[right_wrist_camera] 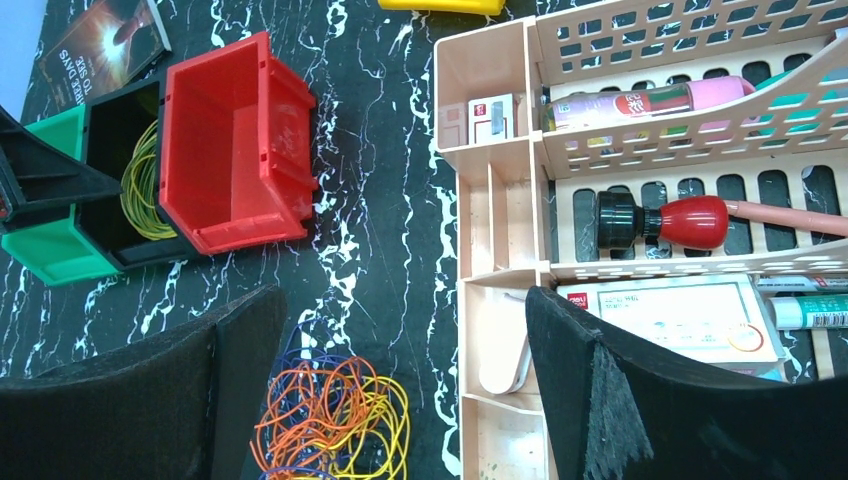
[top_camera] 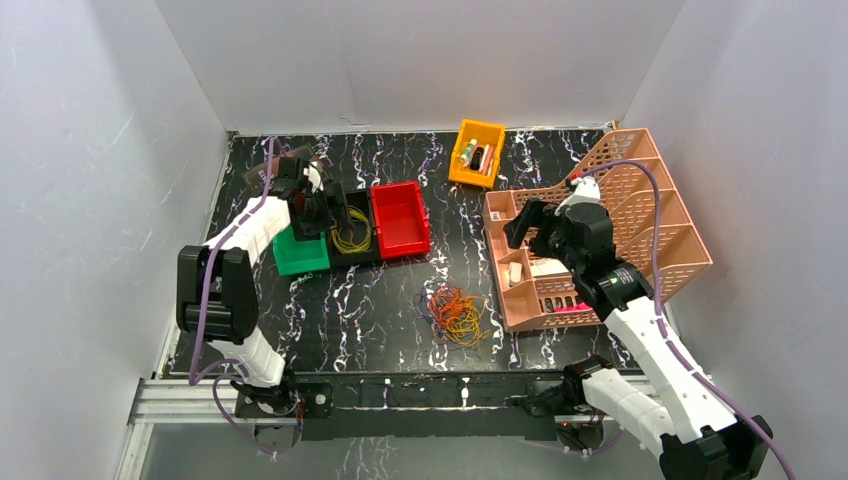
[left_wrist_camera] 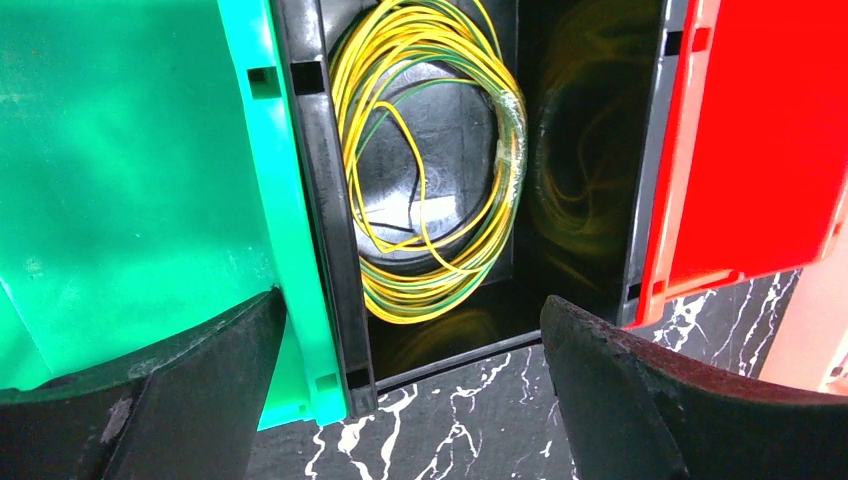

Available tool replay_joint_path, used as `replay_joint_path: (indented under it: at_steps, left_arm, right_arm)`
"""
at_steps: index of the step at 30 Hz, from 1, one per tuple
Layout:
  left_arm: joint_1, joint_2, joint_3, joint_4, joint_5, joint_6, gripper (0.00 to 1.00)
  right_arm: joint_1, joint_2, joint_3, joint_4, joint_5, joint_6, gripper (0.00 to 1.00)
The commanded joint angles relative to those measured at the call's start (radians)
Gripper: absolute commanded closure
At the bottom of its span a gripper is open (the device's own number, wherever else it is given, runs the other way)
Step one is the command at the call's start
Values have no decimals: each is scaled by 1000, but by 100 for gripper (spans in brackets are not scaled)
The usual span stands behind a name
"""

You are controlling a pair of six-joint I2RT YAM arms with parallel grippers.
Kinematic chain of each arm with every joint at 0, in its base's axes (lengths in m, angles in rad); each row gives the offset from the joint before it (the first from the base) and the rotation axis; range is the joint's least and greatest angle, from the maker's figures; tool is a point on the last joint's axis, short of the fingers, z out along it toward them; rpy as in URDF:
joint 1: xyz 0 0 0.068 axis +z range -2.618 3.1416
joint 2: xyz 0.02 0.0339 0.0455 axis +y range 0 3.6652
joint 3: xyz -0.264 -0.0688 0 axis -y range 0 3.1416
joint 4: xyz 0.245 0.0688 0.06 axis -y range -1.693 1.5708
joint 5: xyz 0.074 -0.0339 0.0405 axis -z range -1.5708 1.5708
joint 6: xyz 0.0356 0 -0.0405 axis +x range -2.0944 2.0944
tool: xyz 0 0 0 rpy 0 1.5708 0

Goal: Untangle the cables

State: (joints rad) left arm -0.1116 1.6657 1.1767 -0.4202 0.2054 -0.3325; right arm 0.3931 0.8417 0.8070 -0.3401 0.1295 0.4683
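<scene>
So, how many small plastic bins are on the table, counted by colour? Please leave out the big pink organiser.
green bin: 1
black bin: 1
red bin: 1
orange bin: 1
Total: 4

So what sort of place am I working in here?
Probably a robot lab test cell, not a real workshop: plain white walls box in a black marbled table, with staged props on it, a red bin, a pink desk organiser and the tangled cables.
</scene>
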Motion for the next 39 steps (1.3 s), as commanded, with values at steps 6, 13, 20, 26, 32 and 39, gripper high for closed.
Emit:
replay_joint_path:
  at_steps: [6, 13, 20, 26, 32, 39]
  left_arm:
    - [-130, 17, 39, 25, 47, -20, 2]
    - [-160, 22, 51, 37, -7, -41, 2]
    - [-155, -82, 73, 31, -60, 14, 2]
    - [-149, -264, -74, 176, -54, -3, 1]
    - [-139, -394, -193, 259, -80, -12, 2]
    - [-137, -465, -246, 271, -115, 9, 2]
  right_arm:
    - [3, 24, 2, 71, -44, 16, 2]
    - [3, 26, 16, 38, 30, 12, 2]
    - [2, -5, 19, 25, -162, -167, 3]
    - [39, 109, 40, 69, -501, -277, 3]
    - [336, 243, 56, 91, -362, -397, 2]
    - [434, 356, 72, 68, -340, -521, 14]
